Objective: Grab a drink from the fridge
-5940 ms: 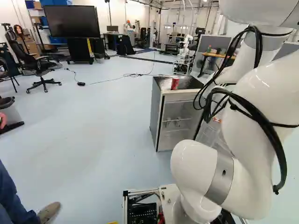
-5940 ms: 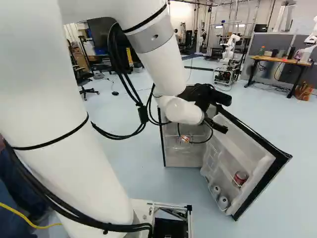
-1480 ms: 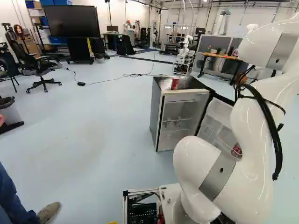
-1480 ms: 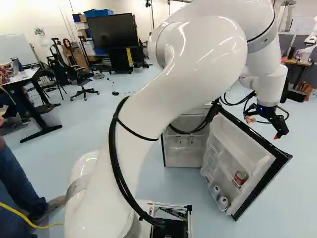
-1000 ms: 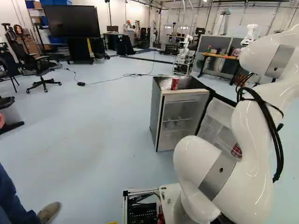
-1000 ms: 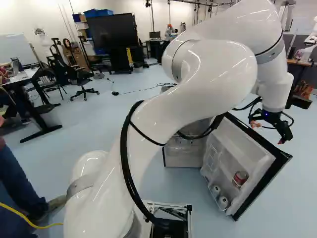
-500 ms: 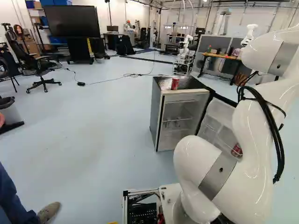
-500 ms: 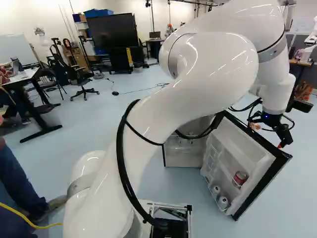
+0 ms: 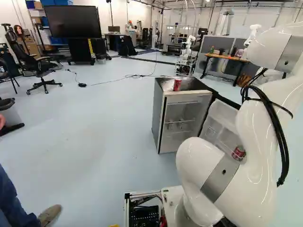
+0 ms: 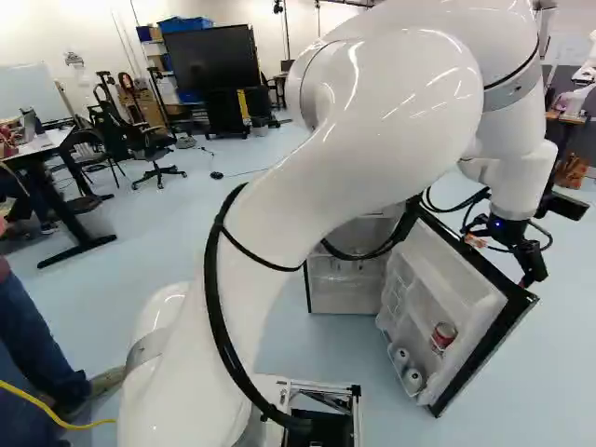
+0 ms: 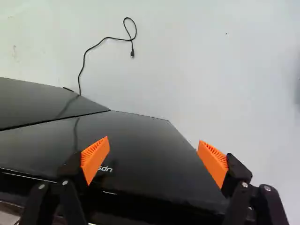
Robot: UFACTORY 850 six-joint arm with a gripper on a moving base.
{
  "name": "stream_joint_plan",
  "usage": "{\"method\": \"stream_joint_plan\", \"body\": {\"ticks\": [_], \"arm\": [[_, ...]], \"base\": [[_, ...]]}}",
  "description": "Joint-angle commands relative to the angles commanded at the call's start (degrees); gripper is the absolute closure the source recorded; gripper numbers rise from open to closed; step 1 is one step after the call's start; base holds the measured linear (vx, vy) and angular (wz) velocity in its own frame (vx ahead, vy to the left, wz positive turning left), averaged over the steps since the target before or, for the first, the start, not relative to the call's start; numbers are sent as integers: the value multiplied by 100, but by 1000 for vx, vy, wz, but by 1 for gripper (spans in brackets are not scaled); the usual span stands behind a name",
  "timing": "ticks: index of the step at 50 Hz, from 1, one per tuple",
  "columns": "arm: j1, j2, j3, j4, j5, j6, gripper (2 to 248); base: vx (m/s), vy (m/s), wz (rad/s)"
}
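The white arm (image 9: 265,123) fills the right of the left base view. In the right base view's lower right, the open fridge door (image 10: 466,307) holds a red can (image 10: 444,335) above two pale round ends. Beyond, at right, the tool (image 10: 502,262) is open and empty, fingers wide apart; door contact is unclear. The fridge (image 9: 182,120), centre-right of the left base view, carries another red can (image 9: 177,84) on top.

office chair (image 9: 40,67), black screen (image 9: 72,21), cable (image 9: 135,76) on floor (image 9: 94,127)
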Motion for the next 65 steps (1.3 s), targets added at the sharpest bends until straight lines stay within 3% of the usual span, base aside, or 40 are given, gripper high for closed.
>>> {"method": "stream_joint_plan", "body": {"ticks": [65], "arm": [[-81,1383,2054,0,0,0,3]], "base": [[0,0,0]]}}
